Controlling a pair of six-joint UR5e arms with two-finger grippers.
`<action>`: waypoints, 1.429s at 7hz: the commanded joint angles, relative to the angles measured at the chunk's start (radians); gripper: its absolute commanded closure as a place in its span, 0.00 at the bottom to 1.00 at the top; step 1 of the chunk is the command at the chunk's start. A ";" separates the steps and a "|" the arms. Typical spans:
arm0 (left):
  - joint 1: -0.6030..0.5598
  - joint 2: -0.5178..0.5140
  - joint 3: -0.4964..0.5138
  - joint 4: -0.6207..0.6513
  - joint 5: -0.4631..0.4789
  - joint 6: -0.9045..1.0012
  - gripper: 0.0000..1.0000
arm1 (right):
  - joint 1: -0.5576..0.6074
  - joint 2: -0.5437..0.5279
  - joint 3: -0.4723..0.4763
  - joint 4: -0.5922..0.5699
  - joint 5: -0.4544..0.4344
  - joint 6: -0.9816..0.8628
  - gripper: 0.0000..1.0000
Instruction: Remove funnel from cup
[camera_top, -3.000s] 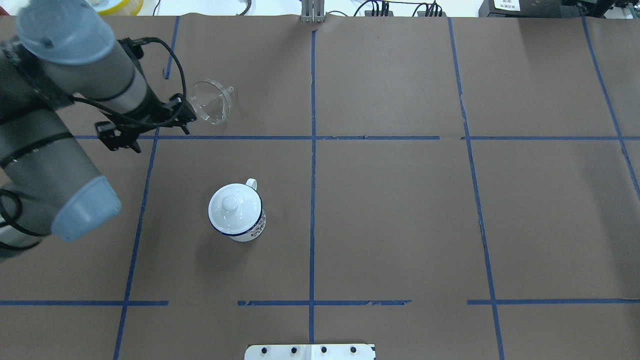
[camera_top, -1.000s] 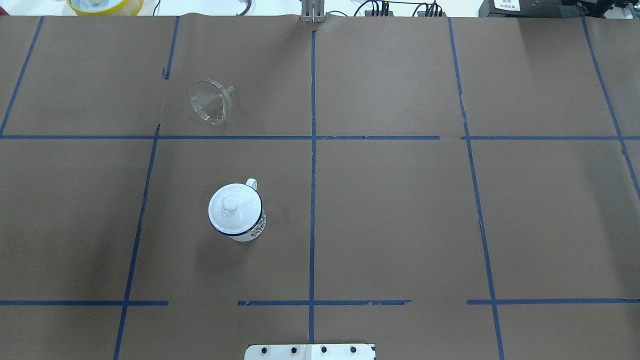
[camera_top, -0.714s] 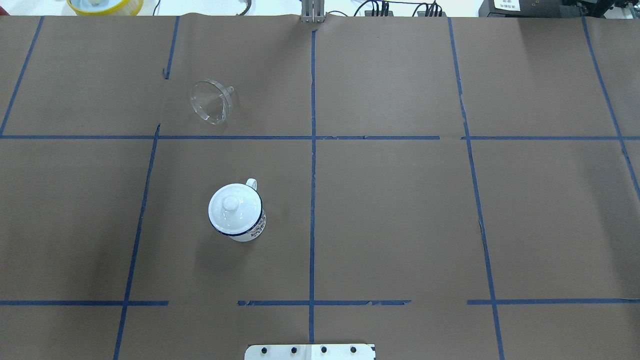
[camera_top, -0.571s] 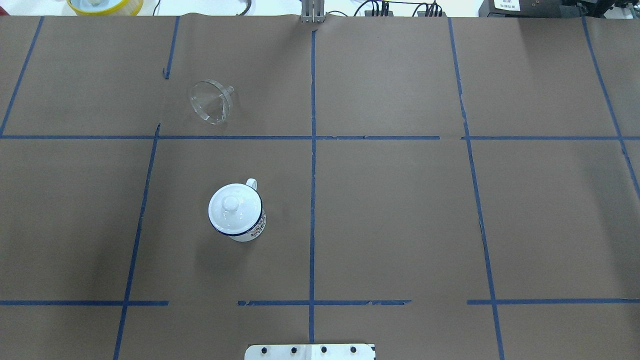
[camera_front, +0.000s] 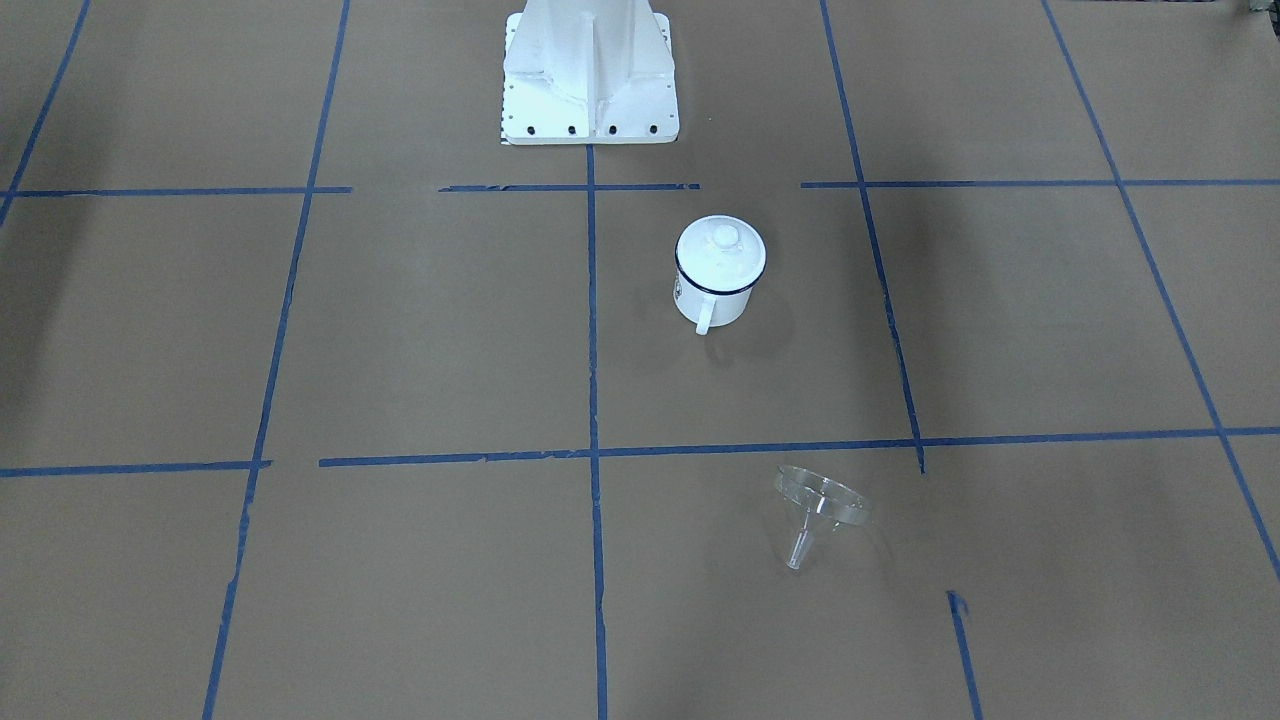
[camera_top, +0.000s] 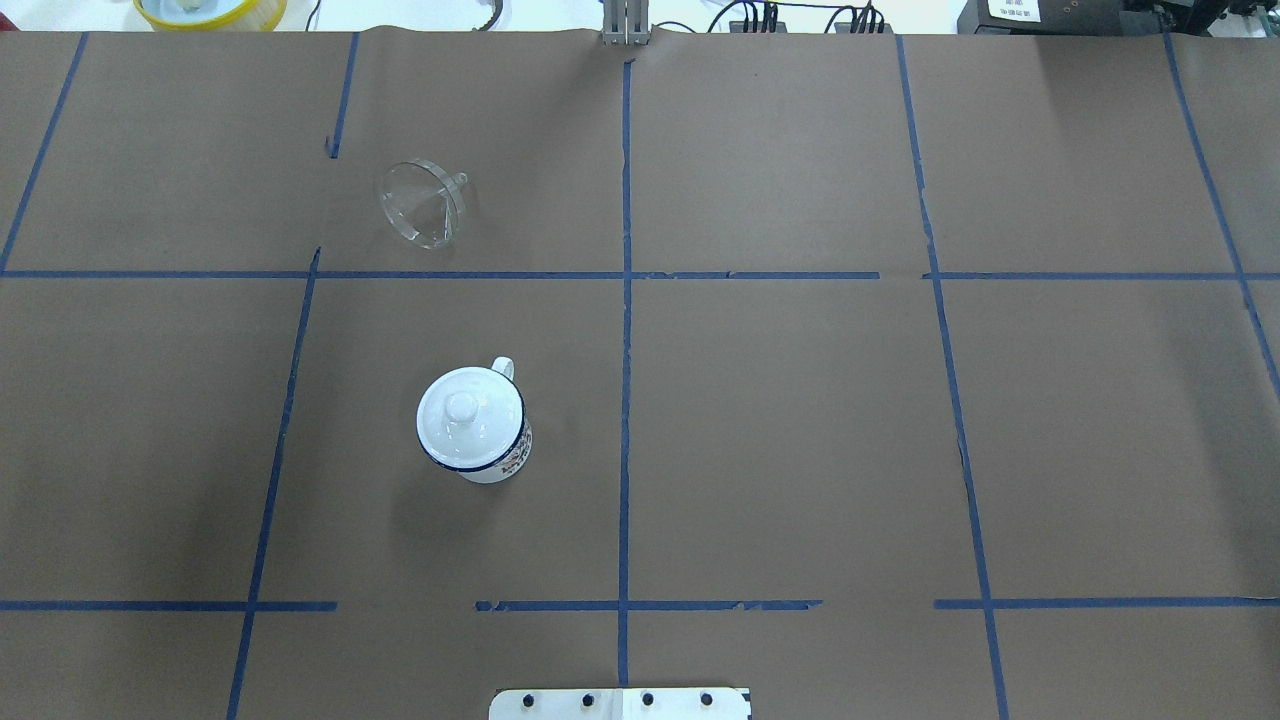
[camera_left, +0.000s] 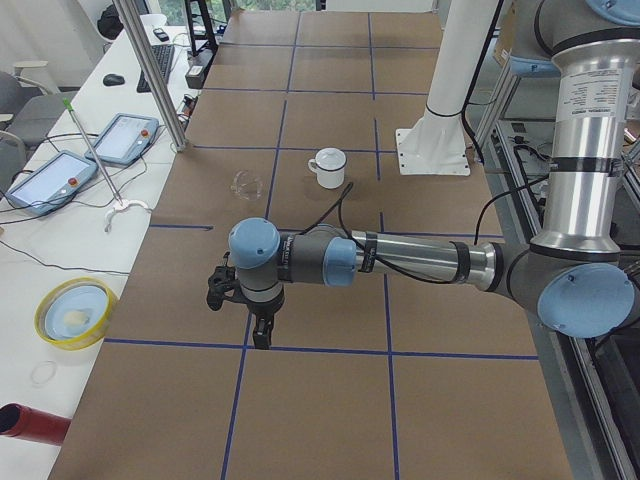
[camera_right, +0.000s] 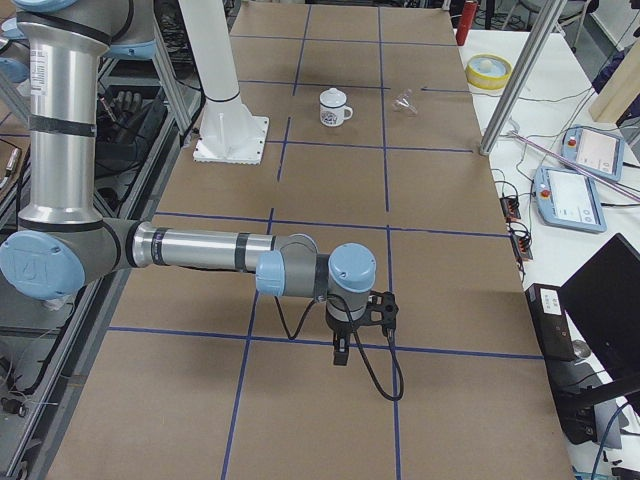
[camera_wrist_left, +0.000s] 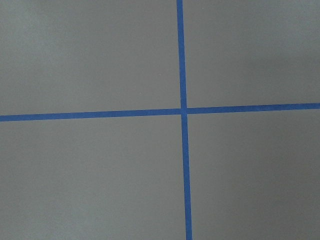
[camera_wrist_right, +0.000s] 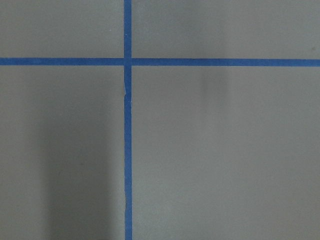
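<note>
The clear funnel (camera_top: 420, 205) lies on its side on the brown table paper, apart from the cup; it also shows in the front view (camera_front: 820, 505). The white cup (camera_top: 500, 462) with a dark blue rim stands upright nearer the robot base, with a white knobbed lid (camera_top: 465, 410) on it, as the front view (camera_front: 715, 300) also shows. The left gripper (camera_left: 262, 335) shows only in the left side view and the right gripper (camera_right: 341, 355) only in the right side view. Both hang over bare paper, far from the cup and funnel. They are both wide open.
The white robot base (camera_front: 590, 70) stands at the table's near middle. A yellow bowl (camera_top: 210, 10) sits past the far edge. Teach pendants (camera_left: 60, 175) and metal posts (camera_left: 150, 70) stand on the operators' side. Both wrist views show only paper and blue tape lines.
Three seconds ago the left arm and gripper were over the table just left of the funnel; they have since left the overhead view. The funnel and cup have not moved.
</note>
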 joint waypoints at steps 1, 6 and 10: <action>0.002 -0.005 0.005 -0.001 -0.010 0.002 0.00 | 0.000 0.000 0.001 0.000 0.000 0.000 0.00; 0.002 -0.014 0.010 0.000 -0.016 0.010 0.00 | 0.000 0.000 0.000 0.000 0.000 0.000 0.00; 0.002 -0.009 0.019 -0.001 -0.016 0.011 0.00 | 0.000 0.000 0.000 0.000 0.000 0.000 0.00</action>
